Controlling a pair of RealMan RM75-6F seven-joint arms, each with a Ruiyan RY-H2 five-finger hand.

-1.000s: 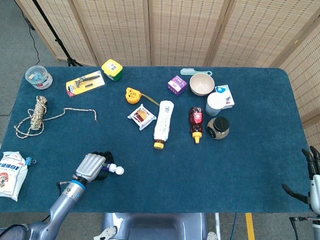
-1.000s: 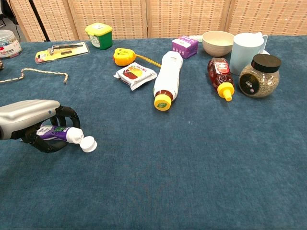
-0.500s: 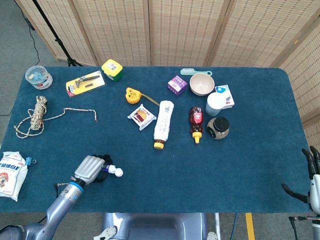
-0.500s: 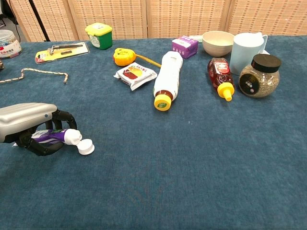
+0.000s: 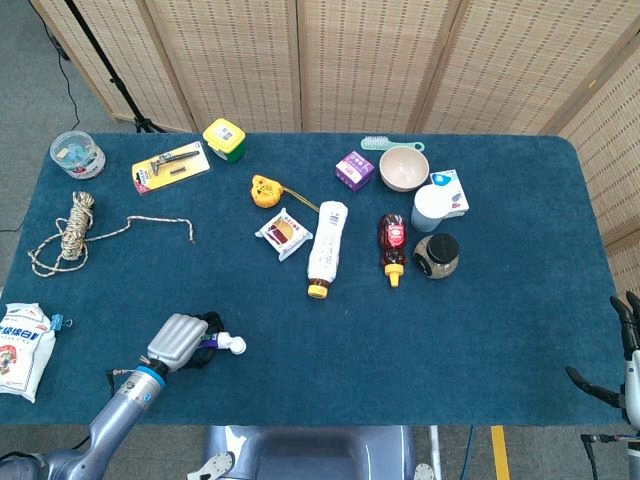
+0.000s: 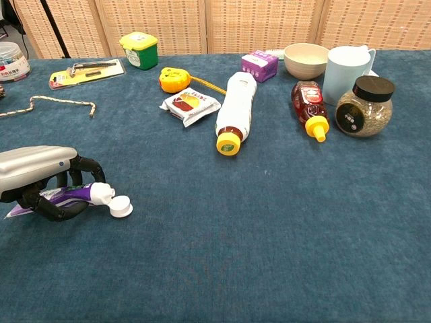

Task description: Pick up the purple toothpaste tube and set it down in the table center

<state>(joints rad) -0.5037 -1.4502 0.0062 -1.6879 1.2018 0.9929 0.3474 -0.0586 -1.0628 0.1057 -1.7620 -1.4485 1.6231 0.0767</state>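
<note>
The purple toothpaste tube point(image 6: 71, 195) lies flat on the blue table point(image 6: 269, 229) at the front left, its open white flip cap point(image 6: 121, 207) pointing right. My left hand point(image 6: 34, 168) covers the tube's rear half, dark fingers point(image 6: 86, 167) curled around it. In the head view the tube point(image 5: 213, 342) pokes out to the right of the left hand point(image 5: 178, 340). The tube's flat tail shows at the left frame edge in the chest view. My right hand point(image 5: 622, 365) hangs off the table's front right corner, fingers apart and empty.
A white bottle with a yellow cap point(image 6: 236, 111), a snack packet point(image 6: 191, 104) and a red sauce bottle point(image 6: 308, 104) lie behind the middle. A jar point(image 6: 363, 108) and cup point(image 6: 347, 64) stand at right. Rope point(image 5: 70, 230) and a white bag point(image 5: 20, 350) lie at left.
The left hand has drawn back slightly toward the front left. The tube has turned on the table, its tail swinging toward the front, and more of its tail now shows.
</note>
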